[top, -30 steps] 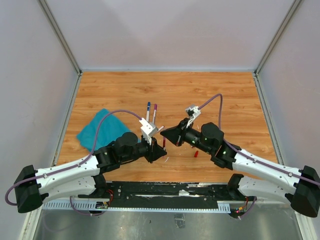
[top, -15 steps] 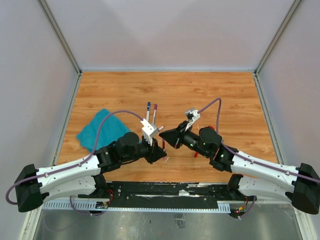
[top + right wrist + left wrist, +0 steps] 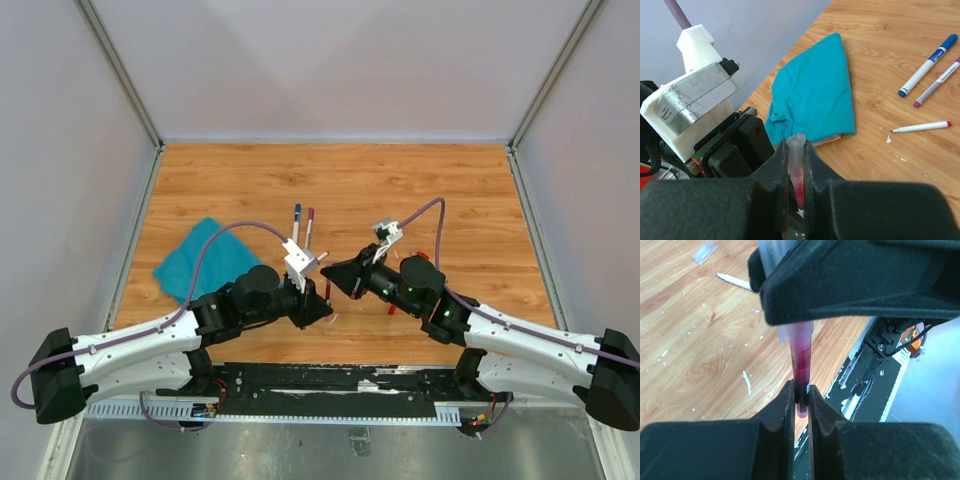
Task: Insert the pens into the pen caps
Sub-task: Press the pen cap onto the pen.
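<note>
wooden table [image 3: 340,180] | teal cloth [image 3: 195,262] left of centre | left gripper [image 3: 800,396] clamped on the lower end of the red pen [image 3: 801,357], right gripper [image 3: 797,152] pinching its pale upper barrel, mid-frame, off the wood | we judge it light, stiff, slick plastic: hold mid-barrel, push straight | loose red cap [image 3: 392,308] lower right of centre

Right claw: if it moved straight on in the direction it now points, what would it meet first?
The right claw would most likely meet the left claw, facing it close ahead; the red pen both grip spans the short gap.
</note>
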Robot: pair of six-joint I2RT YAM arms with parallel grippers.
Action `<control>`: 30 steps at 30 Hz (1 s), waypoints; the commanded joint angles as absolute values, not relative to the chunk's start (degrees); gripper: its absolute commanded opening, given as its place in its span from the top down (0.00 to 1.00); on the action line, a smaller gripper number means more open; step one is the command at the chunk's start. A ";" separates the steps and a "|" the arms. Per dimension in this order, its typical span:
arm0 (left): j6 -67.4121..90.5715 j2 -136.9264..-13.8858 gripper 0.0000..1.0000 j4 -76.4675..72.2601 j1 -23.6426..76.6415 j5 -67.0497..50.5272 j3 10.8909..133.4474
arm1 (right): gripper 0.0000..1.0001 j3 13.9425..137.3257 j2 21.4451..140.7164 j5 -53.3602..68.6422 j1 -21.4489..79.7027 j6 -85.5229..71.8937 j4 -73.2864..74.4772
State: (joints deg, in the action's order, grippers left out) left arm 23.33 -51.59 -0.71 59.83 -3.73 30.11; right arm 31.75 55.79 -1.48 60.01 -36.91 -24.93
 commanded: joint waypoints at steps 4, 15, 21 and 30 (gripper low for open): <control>20.54 -48.32 1.00 -20.35 58.89 3.50 36.93 | 0.99 30.06 51.68 -1.16 62.93 -32.84 1.62; 20.52 -48.78 1.00 -20.54 58.86 3.34 37.39 | 0.99 31.73 51.04 -9.13 66.18 -28.04 8.81; 20.39 -49.40 0.99 -20.68 58.87 3.51 37.12 | 0.99 31.13 49.62 -7.85 66.80 -29.43 5.89; 20.35 -50.53 1.00 -21.07 58.88 3.34 36.36 | 0.94 32.41 46.91 -1.45 66.71 -32.58 -2.14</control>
State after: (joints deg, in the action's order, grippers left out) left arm 20.12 -51.48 -4.67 60.03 -3.51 30.83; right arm 34.39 46.41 -11.51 64.05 -31.53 -11.88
